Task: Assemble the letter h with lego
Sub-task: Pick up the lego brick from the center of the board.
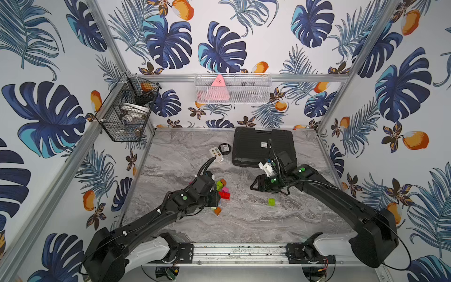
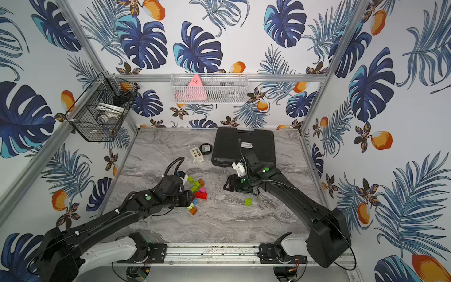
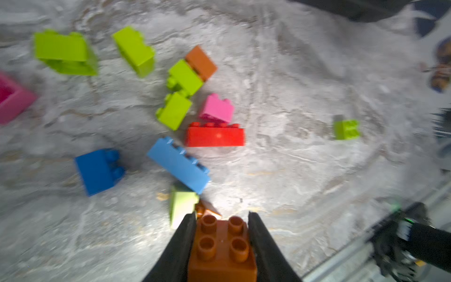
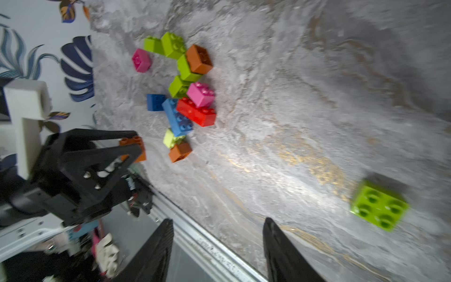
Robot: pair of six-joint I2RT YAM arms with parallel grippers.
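In the left wrist view my left gripper is shut on an orange four-stud lego brick, held just above the table. The right wrist view shows that same held brick beside the pile. The pile has a long red brick, a light blue brick, a blue one, pink and several lime ones. Another orange brick lies at the pile's near edge. A lone lime brick sits apart to the right. My right gripper is open and empty, above the table right of the pile.
A black case lies at the back right, with the right arm's wrist over its front edge. A white dotted card and a round black disc sit at the back centre. The metal rail runs along the front edge.
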